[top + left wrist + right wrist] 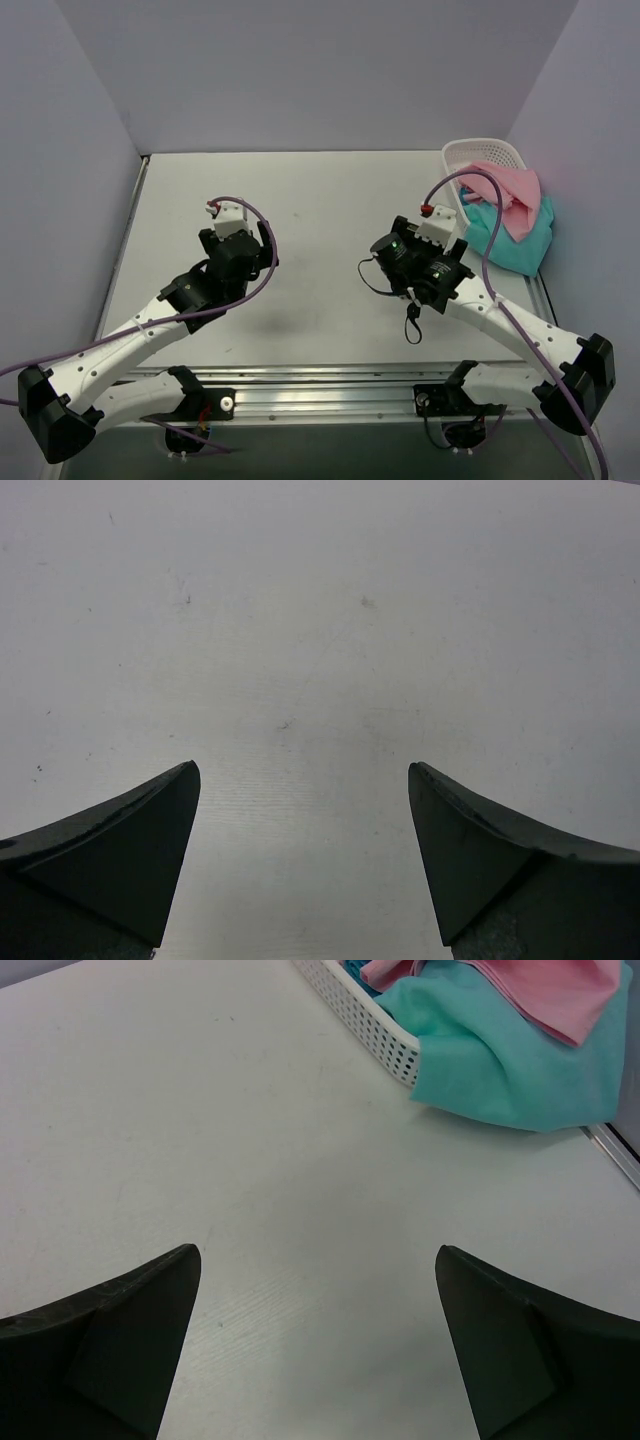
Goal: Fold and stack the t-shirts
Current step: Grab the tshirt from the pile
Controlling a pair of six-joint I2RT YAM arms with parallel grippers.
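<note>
A light pink t-shirt [508,188] lies crumpled on top of a teal-green t-shirt [522,238] in and over the white lattice basket [470,153] at the far right. In the right wrist view the pink shirt [540,985] and the teal shirt [500,1055] spill over the basket wall [360,1015]. My right gripper [398,248] [318,1250] is open and empty over bare table, left of the basket. My left gripper [245,238] [304,768] is open and empty over bare table at the left of centre.
The grey table [320,200] is enclosed by pale walls at the back and both sides. A metal rail [330,385] runs along the near edge by the arm bases. The basket stands against the right wall.
</note>
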